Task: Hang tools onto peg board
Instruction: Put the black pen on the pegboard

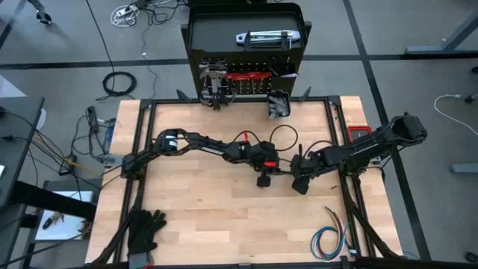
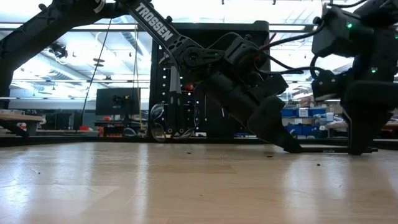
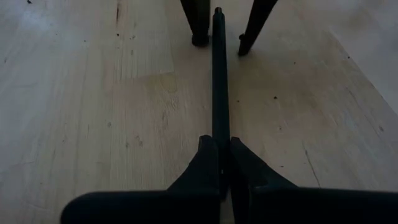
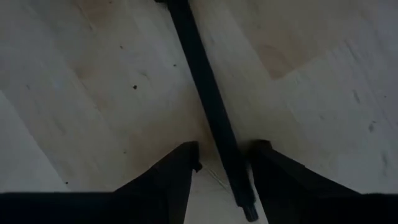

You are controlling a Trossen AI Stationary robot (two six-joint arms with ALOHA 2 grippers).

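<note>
A pale wooden table point(image 1: 216, 217) fills the middle of the overhead frame, with the black peg board point(image 1: 246, 45) standing at its top-centre edge, a few tools already on its hooks and a small bin at its lower right. Two dark arms meet at centre frame over a thin black rod point(image 3: 219, 93) lying flat on the wood. The left gripper point(image 3: 221, 163) has its jaws closed tight on one end of the rod, which runs straight away from it toward the top of its wrist view. The right gripper point(image 4: 224, 163), just right of centre in the overhead view, stands with its jaws parted on either side of the rod's other end, not pinching it. A pair of black gloves point(image 1: 143, 232) sits at lower left and a bundle of coloured wires point(image 1: 332, 235) at lower right, both well apart from the work. The step in hand appears to be passing the rod to one arm; doing it well likely means the right jaws closing firmly on the rod, while the left keeps it steady before letting go.
</note>
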